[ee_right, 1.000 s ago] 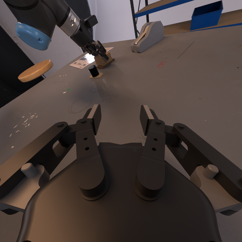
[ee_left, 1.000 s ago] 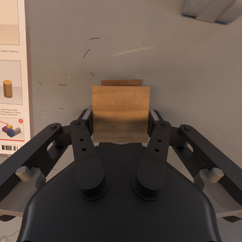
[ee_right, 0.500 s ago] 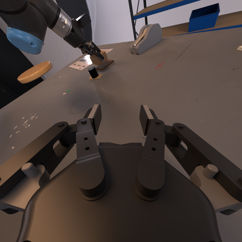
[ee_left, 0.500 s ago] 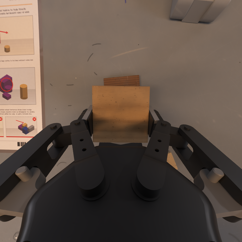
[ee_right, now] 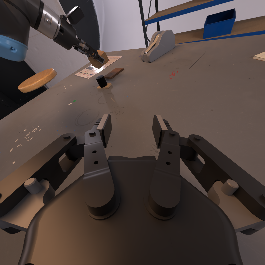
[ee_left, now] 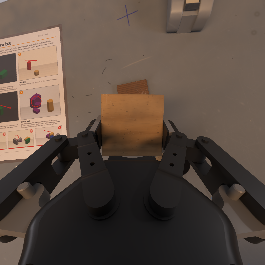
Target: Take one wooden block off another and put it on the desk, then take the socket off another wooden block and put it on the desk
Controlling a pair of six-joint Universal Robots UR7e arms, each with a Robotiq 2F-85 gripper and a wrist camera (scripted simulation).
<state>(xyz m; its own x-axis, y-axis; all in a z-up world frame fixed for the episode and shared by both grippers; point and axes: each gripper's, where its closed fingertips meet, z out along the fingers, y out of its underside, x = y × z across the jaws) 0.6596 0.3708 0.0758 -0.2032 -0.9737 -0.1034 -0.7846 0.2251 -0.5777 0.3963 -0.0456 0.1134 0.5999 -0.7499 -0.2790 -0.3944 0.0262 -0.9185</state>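
Left gripper [ee_left: 132, 129] pinches a light wooden block [ee_left: 132, 123] by two opposite side faces, one pad [ee_left: 98, 129] flat against each; the block is held in the air, clear of the desk [ee_left: 200, 88]. Seen from the right wrist view, the same block [ee_right: 99, 59] hangs tilted above the near edge of an instruction sheet [ee_right: 99, 66], with the left arm [ee_right: 28, 24] reaching in from the upper left. Below and just beyond the lifted block lies a dark, thin wooden slab [ee_left: 132, 86], flat on the desk and touching nothing else; in the right wrist view this slab [ee_right: 114, 73] lies just beside the sheet. Near it, toward the right gripper, the black socket [ee_right: 101, 81] stands upright on a small pale wooden block [ee_right: 104, 86], which lies flat on the desk. Right gripper [ee_right: 131, 127] hovers low over a bare, scuffed stretch of desk well apart from these items, jaws spread and holding nothing. A grey tape dispenser [ee_right: 159, 45] stands farther back on the desk, a blue bin [ee_right: 219, 23] on a shelf behind it, and a round wooden stool [ee_right: 37, 80] off the desk's left edge. A blue cross [ee_left: 127, 15] is drawn on the desk beyond the slab.
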